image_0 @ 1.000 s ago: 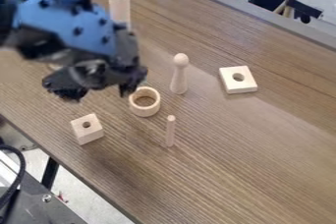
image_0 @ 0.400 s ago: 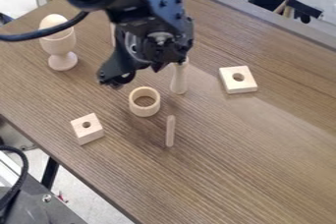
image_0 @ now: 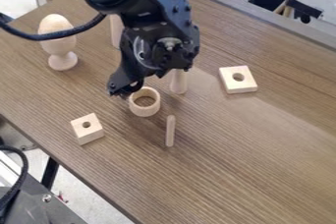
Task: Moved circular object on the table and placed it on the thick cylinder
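Wooden ring (image_0: 144, 109) sits near your spread, empty fingers (image_0: 139, 82); descend off-centre and you could clip it or topple the peg (image_0: 178, 83).

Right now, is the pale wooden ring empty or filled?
Empty: the pale wooden ring has brown tabletop showing through its open middle.

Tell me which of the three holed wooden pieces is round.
The ring, between the cube and the flat block; its outline is circular, theirs square.
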Controlling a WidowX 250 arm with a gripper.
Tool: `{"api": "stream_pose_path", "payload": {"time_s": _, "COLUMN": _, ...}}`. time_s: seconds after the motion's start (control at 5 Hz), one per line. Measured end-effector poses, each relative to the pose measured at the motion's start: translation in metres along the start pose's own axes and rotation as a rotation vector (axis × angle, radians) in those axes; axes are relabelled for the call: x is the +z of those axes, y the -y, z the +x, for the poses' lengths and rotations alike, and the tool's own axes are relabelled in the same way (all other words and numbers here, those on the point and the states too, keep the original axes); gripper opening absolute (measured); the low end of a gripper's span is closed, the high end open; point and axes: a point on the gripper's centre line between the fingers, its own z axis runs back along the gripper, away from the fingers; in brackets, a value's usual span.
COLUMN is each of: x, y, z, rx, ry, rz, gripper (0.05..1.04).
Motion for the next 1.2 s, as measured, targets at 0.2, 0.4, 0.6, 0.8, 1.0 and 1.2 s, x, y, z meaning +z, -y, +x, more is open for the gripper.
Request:
{"api": "stream_pose_path", "payload": {"time_s": 0.2, "x": -0.002, "y": 0.000, "z": -0.004, "rx": 0.004, "ry": -0.018, "rz": 0.001, "gripper": 1.001}}
{"api": "stream_pose_path", "payload": {"time_s": 0.4, "x": -0.004, "y": -0.004, "z": -0.008, "rx": 0.013, "ry": -0.040, "rz": 0.005, "gripper": 1.001}}
{"api": "stream_pose_path", "payload": {"time_s": 0.6, "x": -0.006, "y": -0.008, "z": -0.014, "rx": 0.019, "ry": -0.059, "rz": 0.022, "gripper": 0.955}}
{"api": "stream_pose_path", "payload": {"time_s": 0.8, "x": -0.007, "y": -0.012, "z": -0.019, "rx": 0.049, "ry": -0.072, "rz": 0.052, "gripper": 0.727}}
{"api": "stream_pose_path", "payload": {"time_s": 1.0, "x": -0.008, "y": -0.016, "z": -0.021, "rx": 0.066, "ry": -0.061, "rz": 0.096, "gripper": 0.725}}
{"api": "stream_pose_path", "payload": {"time_s": 1.2, "x": -0.005, "y": -0.021, "z": -0.019, "rx": 0.008, "ry": -0.044, "rz": 0.124, "gripper": 0.725}}
